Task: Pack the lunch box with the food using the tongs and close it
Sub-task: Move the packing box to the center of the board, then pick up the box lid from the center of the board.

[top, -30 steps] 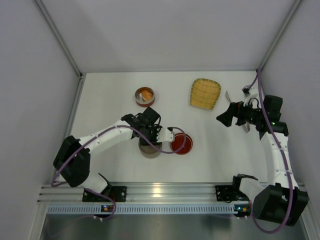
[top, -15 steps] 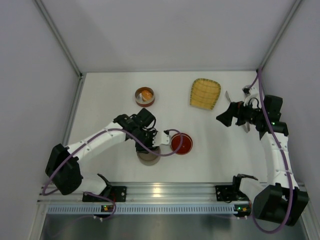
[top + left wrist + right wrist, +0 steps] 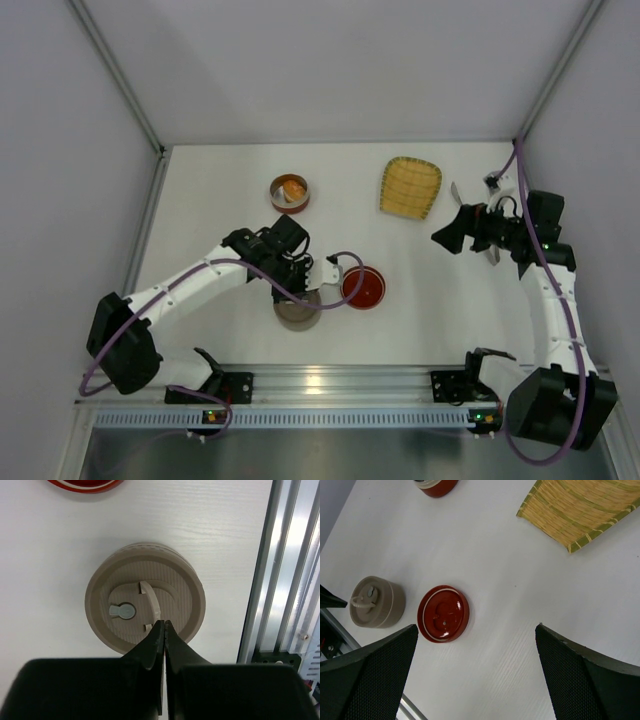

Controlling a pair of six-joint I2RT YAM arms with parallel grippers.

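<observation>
Pressed together with no gap, the fingers [image 3: 149, 652] of the left gripper [image 3: 163, 626] meet just above the near part of the beige tin [image 3: 185, 615]. Their tips are right at the lower end of the pale strap [image 3: 151, 600] that curves across its ribbed lid. Whether they pinch that strap or only hover at it cannot be told.

The food is not near them. The orange chunk [image 3: 294, 187] lies in the open red tin [image 3: 273, 190], well apart from the left fingertips, toward the back of the table [image 3: 220, 200]. The black piece cannot be made out.

The red lid [image 3: 362, 287] lies flat just right of the beige tin, with a narrow strip of table between them.

The right gripper [image 3: 475, 645] hangs high at the right side, its fingers [image 3: 375, 680] spread wide with nothing between them. The orange chunk is far off to its left, beyond the yellow woven tray [image 3: 410, 187], which lies at the back right. The tongs [image 3: 455, 193] show only as silver-grey slivers either side of that gripper in the top view, mostly hidden by it, and it cannot be told whether they lie on the table.

An aluminium rail [image 3: 285, 580] runs along the table's near edge beside the beige tin.
</observation>
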